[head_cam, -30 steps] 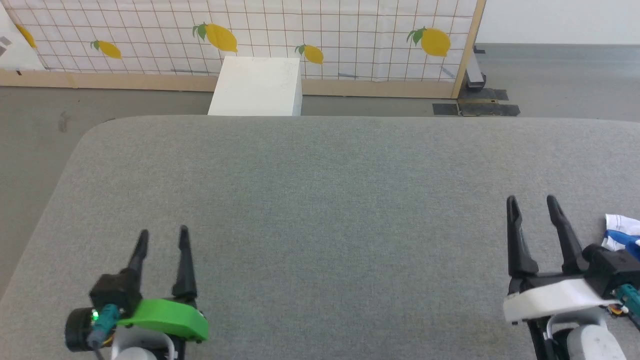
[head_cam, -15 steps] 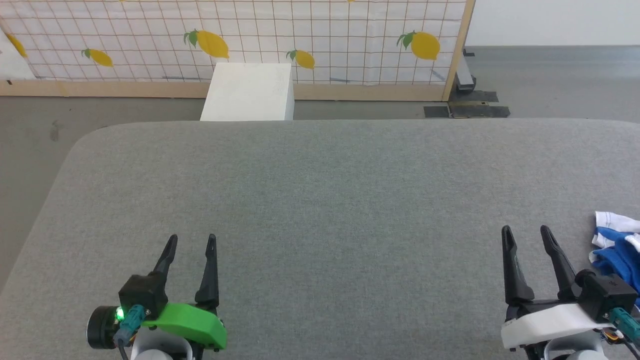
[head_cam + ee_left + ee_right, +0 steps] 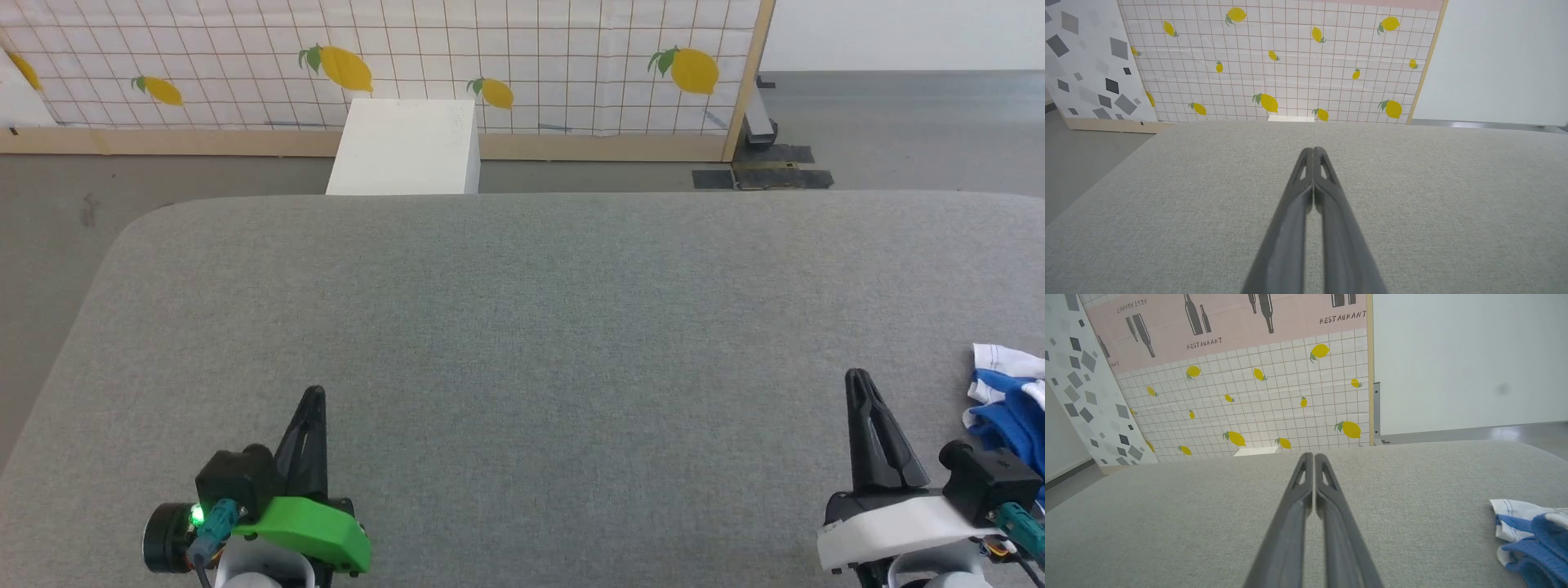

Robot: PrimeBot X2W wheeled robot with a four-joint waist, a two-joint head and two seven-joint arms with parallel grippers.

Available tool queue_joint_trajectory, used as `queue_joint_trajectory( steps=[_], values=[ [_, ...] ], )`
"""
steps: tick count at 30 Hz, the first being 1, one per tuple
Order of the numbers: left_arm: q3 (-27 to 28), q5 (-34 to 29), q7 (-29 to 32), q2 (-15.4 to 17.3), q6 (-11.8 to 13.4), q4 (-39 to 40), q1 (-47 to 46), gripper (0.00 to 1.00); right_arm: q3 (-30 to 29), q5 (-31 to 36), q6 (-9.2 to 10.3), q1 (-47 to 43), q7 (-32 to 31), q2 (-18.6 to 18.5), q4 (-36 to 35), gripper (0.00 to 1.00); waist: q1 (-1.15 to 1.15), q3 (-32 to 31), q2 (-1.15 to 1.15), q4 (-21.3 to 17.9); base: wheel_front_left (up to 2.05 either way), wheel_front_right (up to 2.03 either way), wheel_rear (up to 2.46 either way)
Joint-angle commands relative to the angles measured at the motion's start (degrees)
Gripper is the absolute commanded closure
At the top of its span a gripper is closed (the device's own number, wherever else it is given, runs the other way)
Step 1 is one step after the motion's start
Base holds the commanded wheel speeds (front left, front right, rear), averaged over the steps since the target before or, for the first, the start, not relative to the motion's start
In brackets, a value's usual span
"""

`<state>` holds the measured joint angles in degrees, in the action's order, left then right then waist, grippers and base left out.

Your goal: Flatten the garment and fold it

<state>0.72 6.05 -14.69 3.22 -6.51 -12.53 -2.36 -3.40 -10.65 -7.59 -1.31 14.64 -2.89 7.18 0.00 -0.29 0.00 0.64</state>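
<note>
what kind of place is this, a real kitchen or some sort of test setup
Most likely a staged test area, not a real room: the lemon-tile wall is a printed sheet on a wooden frame standing on bare grey floor, and the work surface is a grey fabric-covered table.

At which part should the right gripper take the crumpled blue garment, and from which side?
Grip the white-banded edge of the garment: it sticks out of the bunched blue heap toward the right gripper. Probably best to come from the heap's left, low over the grey surface, after opening the shut jaws.
</note>
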Motion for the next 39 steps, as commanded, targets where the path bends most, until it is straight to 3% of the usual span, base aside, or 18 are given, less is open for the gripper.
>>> queue_joint_trajectory(
  steps=[1,39],
  values=[
    [0.0,-0.01,0.06,0.0,0.03,0.05,0.01,1.0,0.01,0.05,0.0,0.01,-0.06,0.0,-0.03,1.0,0.0,0.0,0.0,0.0,0.0,0.0,0.0],
    [-0.22,-1.88,4.58,-0.11,2.03,3.91,0.74,1.0,1.06,3.32,0.03,0.41,-4.57,0.01,-2.24,1.0,0.0,0.09,0.0,-0.2,0.0,0.0,0.0]
  ],
)
